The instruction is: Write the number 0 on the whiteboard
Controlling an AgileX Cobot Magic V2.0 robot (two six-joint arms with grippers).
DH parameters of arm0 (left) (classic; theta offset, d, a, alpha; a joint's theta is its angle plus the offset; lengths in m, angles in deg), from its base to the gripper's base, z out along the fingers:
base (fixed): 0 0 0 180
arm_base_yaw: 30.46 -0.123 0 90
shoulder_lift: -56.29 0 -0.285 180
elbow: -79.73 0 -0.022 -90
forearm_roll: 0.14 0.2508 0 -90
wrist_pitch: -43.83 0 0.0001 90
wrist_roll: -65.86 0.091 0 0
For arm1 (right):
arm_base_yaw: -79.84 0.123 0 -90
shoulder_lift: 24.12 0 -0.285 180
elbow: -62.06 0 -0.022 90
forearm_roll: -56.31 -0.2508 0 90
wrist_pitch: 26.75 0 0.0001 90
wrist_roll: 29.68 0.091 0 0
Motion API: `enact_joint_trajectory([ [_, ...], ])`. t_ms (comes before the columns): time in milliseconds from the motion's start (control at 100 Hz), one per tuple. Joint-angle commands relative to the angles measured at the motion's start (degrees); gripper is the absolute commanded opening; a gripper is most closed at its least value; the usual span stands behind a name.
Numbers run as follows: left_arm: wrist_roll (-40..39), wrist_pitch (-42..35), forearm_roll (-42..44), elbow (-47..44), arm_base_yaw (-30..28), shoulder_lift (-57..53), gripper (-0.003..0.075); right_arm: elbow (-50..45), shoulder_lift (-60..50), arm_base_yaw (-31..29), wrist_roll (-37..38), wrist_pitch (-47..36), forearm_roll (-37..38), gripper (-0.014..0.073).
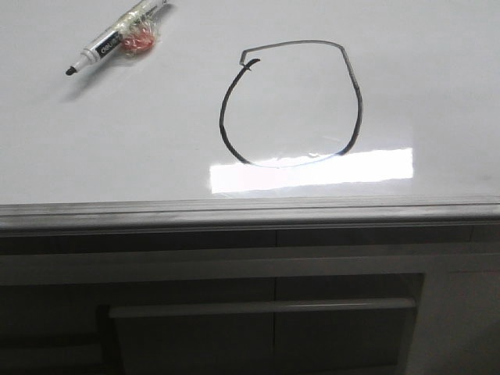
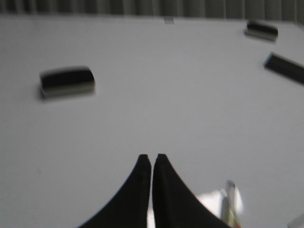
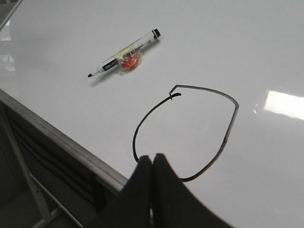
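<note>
The number 0 [image 1: 291, 104] is a black marker loop with a flattened top and a small hook, drawn on the whiteboard [image 1: 117, 133]. It also shows in the right wrist view [image 3: 185, 133] on the whiteboard [image 3: 237, 57]. A black-and-white marker [image 1: 117, 35] with a red lump taped to it lies uncapped on the board at the far left, also in the right wrist view [image 3: 126, 53]. My right gripper [image 3: 152, 157] is shut and empty above the loop's near edge. My left gripper [image 2: 151, 156] is shut and empty over the whiteboard [image 2: 166, 95]. Neither gripper shows in the front view.
The board's grey metal rim [image 1: 250, 211] runs along the near edge, with a dark drawer-fronted cabinet [image 1: 266, 312] below. A bright glare patch [image 1: 312, 170] lies under the loop. In the left wrist view, dark blocks [image 2: 66, 81] [image 2: 261, 30] and a dark bar [image 2: 285, 68] sit on the board.
</note>
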Motion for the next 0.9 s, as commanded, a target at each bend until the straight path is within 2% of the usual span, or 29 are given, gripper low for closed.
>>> enact_joint_trajectory([
  [0,27.7,6.5,-34.6,1.7,-0.3,-1.7,-0.002,1.5,-0.2,-0.2,-0.6,-3.6,-0.4,-0.0069],
  [50,33.8,12.5,-42.5,1.7,-0.3,-2.6,-0.002,1.5,-0.2,-0.2,-0.6,-3.6,-0.4,-0.0069],
  [90,34.8,18.4,-45.3,1.7,-0.3,-3.1,-0.002,1.5,-0.2,-0.2,-0.6,-3.6,-0.4,-0.0069],
  [200,35.1,32.5,-46.4,1.7,0.0,-3.1,-0.002,1.5,-0.2,-0.2,-0.6,-3.6,-0.4,-0.0069],
  [260,38.1,36.0,-45.5,1.5,0.2,-3.1,-0.002,1.5,-0.2,-0.2,-0.6,-3.6,-0.4,-0.0069],
  [330,43.5,33.7,-45.3,0.5,0.6,-3.1,-0.002,1.5,-0.2,-0.2,-0.6,-3.6,-0.4,-0.0069],
  [480,45.8,14.6,-46.9,-6.7,1.1,-3.3,-0.002,1.5,-0.2,-0.2,-0.6,-3.6,-0.4,-0.0069],
  [530,46.6,11.6,-49.6,-9.3,1.2,-4.1,-0.002,1.5,-0.2,-0.2,-0.6,-3.6,-0.4,-0.0069],
  [630,47.6,11.4,-50.7,-13.6,3.2,-6.8,-0.002,1.5,-0.2,-0.2,-0.6,-3.6,-0.4,-0.0069],
  [750,52.5,11.9,-53.3,-19.2,7.0,-10.8,-0.002,1.5,-0.2,-0.2,-0.6,-3.6,-0.4,-0.0069],
  [890,53.4,17.1,-55.3,-23.3,11.0,-15.5,-0.002,1.5,-0.2,-0.2,-0.6,-3.6,-0.4,-0.0069],
])
